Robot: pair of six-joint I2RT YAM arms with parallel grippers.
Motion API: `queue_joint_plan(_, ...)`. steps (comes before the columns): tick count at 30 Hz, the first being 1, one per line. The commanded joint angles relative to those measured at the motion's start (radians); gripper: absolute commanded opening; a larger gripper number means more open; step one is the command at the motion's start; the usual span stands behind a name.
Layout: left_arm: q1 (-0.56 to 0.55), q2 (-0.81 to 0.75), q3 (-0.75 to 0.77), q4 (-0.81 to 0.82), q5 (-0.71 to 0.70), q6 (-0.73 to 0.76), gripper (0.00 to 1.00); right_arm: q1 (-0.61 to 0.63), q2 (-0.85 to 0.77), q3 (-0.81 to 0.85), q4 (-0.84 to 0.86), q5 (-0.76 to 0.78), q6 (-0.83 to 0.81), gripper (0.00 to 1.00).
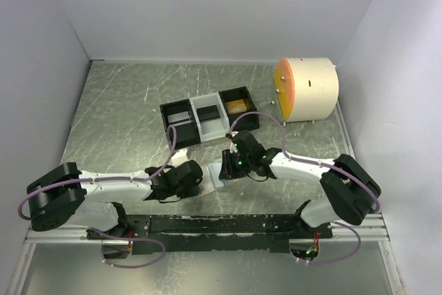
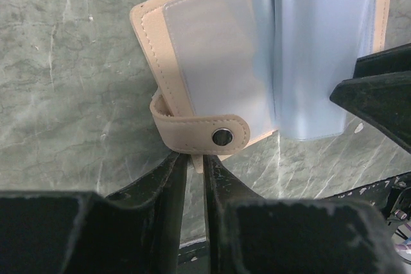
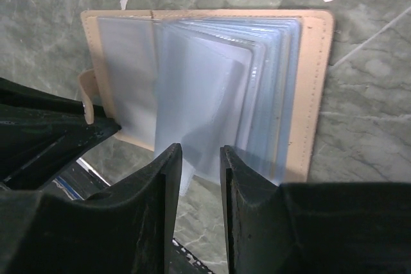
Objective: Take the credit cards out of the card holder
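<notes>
The card holder (image 1: 211,173) lies open on the table (image 1: 124,122), close to the near edge, between the two claws. Its pale clear sleeves (image 3: 212,94) face up, fanned like pages. Seen from the right wrist, its long side runs left to right, with the spine crossing it. From above the arms hide too much to read its direction. The left gripper (image 2: 196,158) is pinched nearly closed on the tan edge beside the snap strap (image 2: 202,134). The right gripper (image 3: 200,155) is slightly parted, with one loose sleeve between its fingers. Farther back sits a three-compartment tray (image 1: 195,124), with a gold card (image 1: 237,106) in its right compartment.
</notes>
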Motion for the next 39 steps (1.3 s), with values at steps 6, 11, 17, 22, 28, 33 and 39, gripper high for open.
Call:
queue_joint_plan(6,-0.010,0.014,0.031,0.026,0.007,0.010,0.26,0.020,-0.001,0.054,-0.005,0.006,0.027,0.32)
queue_joint_plan(11,-0.011,0.015,0.033,0.023,0.004,0.011,0.26,0.023,0.009,0.072,0.015,-0.052,0.024,0.33)
queue_joint_plan(17,-0.023,-0.015,0.022,0.020,-0.028,-0.005,0.32,0.063,0.060,0.120,0.054,-0.121,0.028,0.34)
queue_joint_plan(22,-0.038,-0.077,-0.001,-0.019,-0.069,-0.046,0.37,0.131,0.111,0.171,0.070,-0.121,0.029,0.36)
queue_joint_plan(28,-0.056,-0.181,-0.042,-0.107,-0.129,-0.142,0.39,0.152,0.155,0.171,0.105,-0.119,0.061,0.37)
queue_joint_plan(33,-0.062,-0.276,-0.069,-0.175,-0.161,-0.186,0.39,0.151,0.118,0.205,0.022,-0.032,0.020,0.38)
queue_joint_plan(39,-0.066,-0.343,-0.073,-0.173,-0.170,-0.180,0.39,0.144,0.034,0.228,-0.077,0.112,-0.025,0.39)
